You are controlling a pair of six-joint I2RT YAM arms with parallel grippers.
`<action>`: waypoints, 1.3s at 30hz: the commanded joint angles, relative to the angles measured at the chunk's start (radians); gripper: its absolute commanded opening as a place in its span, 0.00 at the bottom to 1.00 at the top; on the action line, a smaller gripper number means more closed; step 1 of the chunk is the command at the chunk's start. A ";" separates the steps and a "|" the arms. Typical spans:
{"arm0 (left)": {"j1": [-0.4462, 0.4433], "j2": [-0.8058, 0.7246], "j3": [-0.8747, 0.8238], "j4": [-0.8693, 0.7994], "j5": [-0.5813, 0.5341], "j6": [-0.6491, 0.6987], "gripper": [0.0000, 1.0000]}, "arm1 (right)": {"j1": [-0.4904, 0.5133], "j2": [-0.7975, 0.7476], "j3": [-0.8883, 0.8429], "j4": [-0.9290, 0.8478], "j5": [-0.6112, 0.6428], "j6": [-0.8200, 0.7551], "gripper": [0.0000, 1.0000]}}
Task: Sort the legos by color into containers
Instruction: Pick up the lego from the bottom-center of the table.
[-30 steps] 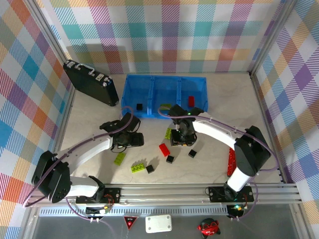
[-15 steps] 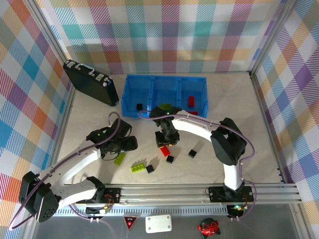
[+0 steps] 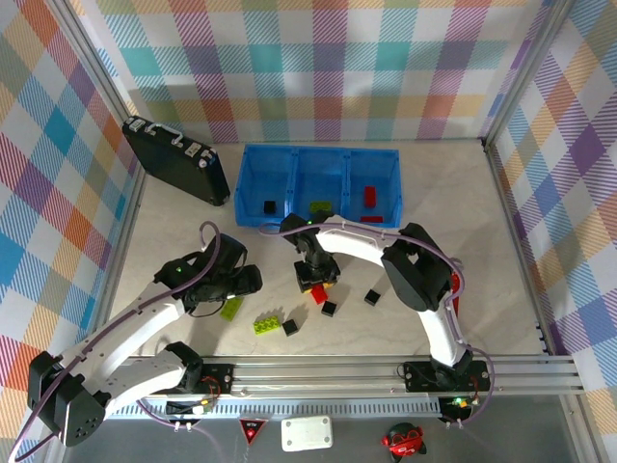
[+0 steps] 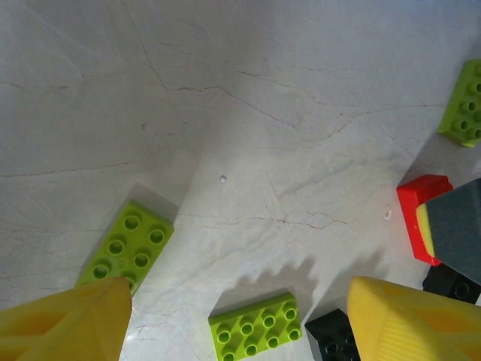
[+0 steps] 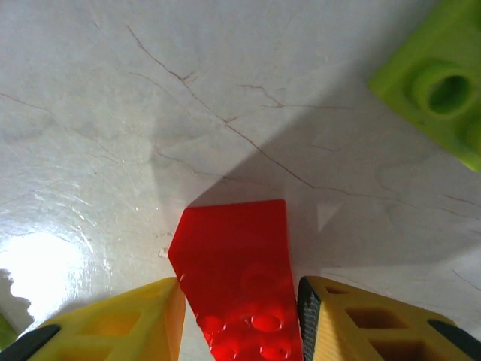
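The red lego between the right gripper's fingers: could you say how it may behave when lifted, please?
The red lego looks like rigid moulded plastic, so probably stiff and light. Its glossy sides may slip against the right gripper. Flat-based and blocky, it should not roll.

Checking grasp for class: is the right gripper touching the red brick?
Not yet. Right wrist view: the right gripper has its fingers either side of the red brick, not yet closed on it.

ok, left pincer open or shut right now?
Open. Left wrist view shows the left pincer with fingers wide apart, nothing clamped; a lime-green brick lies loose on the table between them.
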 commanded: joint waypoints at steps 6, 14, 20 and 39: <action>0.008 -0.029 -0.031 -0.050 -0.026 -0.026 0.76 | 0.014 0.036 0.035 -0.029 0.003 -0.019 0.42; 0.009 -0.033 -0.026 -0.059 -0.029 -0.028 0.76 | 0.014 0.029 0.042 -0.033 0.005 -0.019 0.37; 0.007 -0.035 -0.025 -0.061 -0.031 -0.028 0.76 | 0.014 0.018 0.052 -0.043 0.015 -0.016 0.35; 0.007 -0.009 -0.022 -0.043 -0.016 -0.026 0.76 | -0.064 -0.064 0.043 -0.112 0.129 -0.061 0.35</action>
